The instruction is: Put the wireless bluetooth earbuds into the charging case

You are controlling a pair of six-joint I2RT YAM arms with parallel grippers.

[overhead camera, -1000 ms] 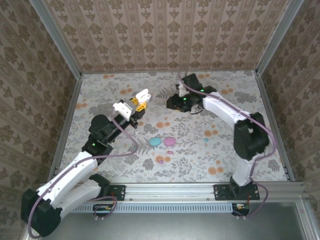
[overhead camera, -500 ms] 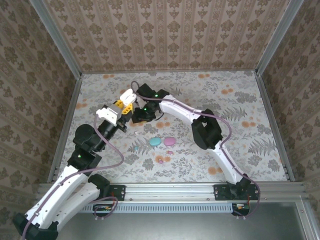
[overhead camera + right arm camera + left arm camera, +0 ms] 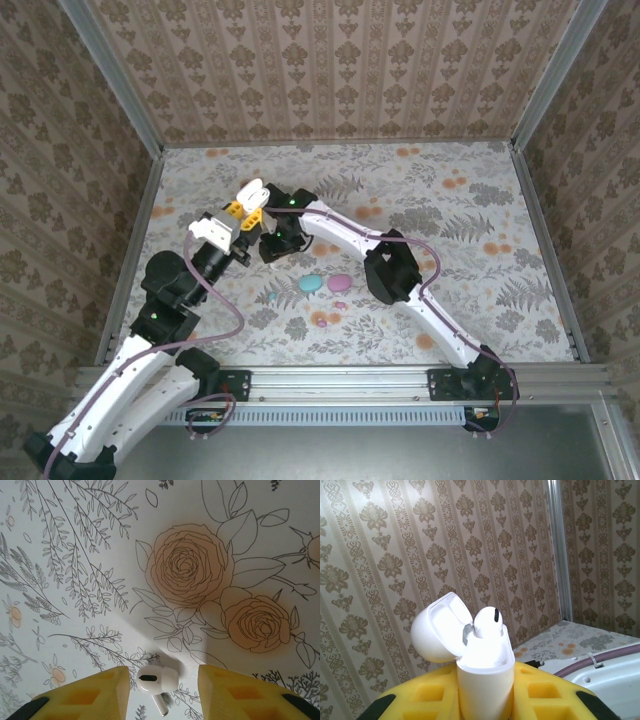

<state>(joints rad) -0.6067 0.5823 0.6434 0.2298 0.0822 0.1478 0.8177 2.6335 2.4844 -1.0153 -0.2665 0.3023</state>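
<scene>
Low in the left wrist view, the left hand (image 3: 485, 700) pinched a white glossy charging case (image 3: 485, 672) between its yellow foam pads (image 3: 427, 695). The lid was flipped open to the left, and one white stemmed earbud (image 3: 487, 622) sat upright inside. Just right of that hand in the overhead view, the right hand (image 3: 275, 245) pointed down at the floral-printed surface (image 3: 450, 250). Its yellow fingers (image 3: 85, 697) stood spread, with a second white earbud (image 3: 157, 679) lying on the surface between them, touching neither. Nearer the centre, a teal oval case (image 3: 311, 284) and a pink oval case (image 3: 340, 283) lay side by side.
</scene>
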